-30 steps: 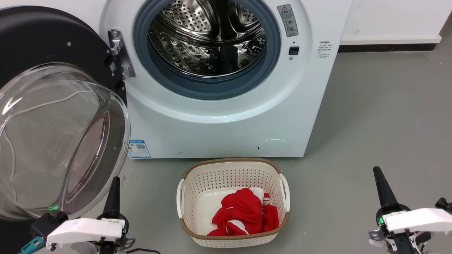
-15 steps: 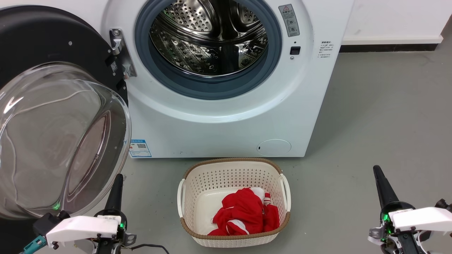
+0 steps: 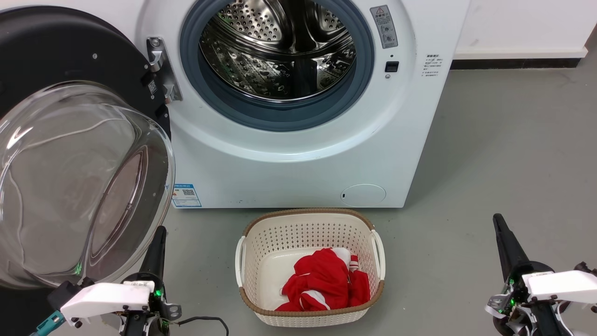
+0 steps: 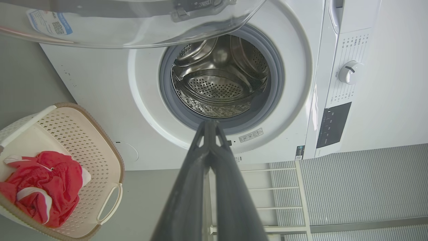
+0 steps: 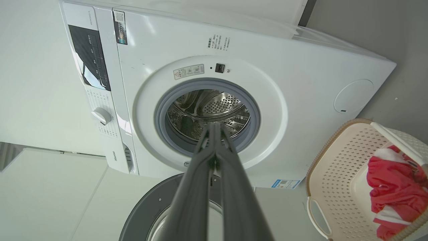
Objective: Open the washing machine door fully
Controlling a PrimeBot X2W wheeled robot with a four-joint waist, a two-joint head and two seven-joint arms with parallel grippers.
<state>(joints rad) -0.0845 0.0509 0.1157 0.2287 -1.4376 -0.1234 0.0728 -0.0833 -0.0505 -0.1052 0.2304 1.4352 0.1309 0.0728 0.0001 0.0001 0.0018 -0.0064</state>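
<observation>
The white washing machine (image 3: 298, 168) stands ahead with its steel drum mouth uncovered. Its black washing machine door (image 3: 56, 60) is swung far out to the left on its hinge, the clear glass bowl bulging toward me. My left gripper (image 3: 161, 229) is shut and empty at the lower left, its tip just right of the bowl's lower rim and apart from it. My right gripper (image 3: 497, 218) is shut and empty at the lower right, over bare floor. In the wrist views the left gripper (image 4: 210, 123) and right gripper (image 5: 214, 125) point at the drum, fingers together. The door (image 5: 147, 211) shows above in the left one, below in the right one.
A cream perforated laundry basket (image 3: 308, 224) with red and white clothing (image 3: 326, 284) sits on the grey floor in front of the machine, between my grippers. A white wall and dark skirting run behind at the right.
The head view has drifted slightly, shifting the machine a little right. Both grippers sit a touch higher in the picture. The door stands as before.
</observation>
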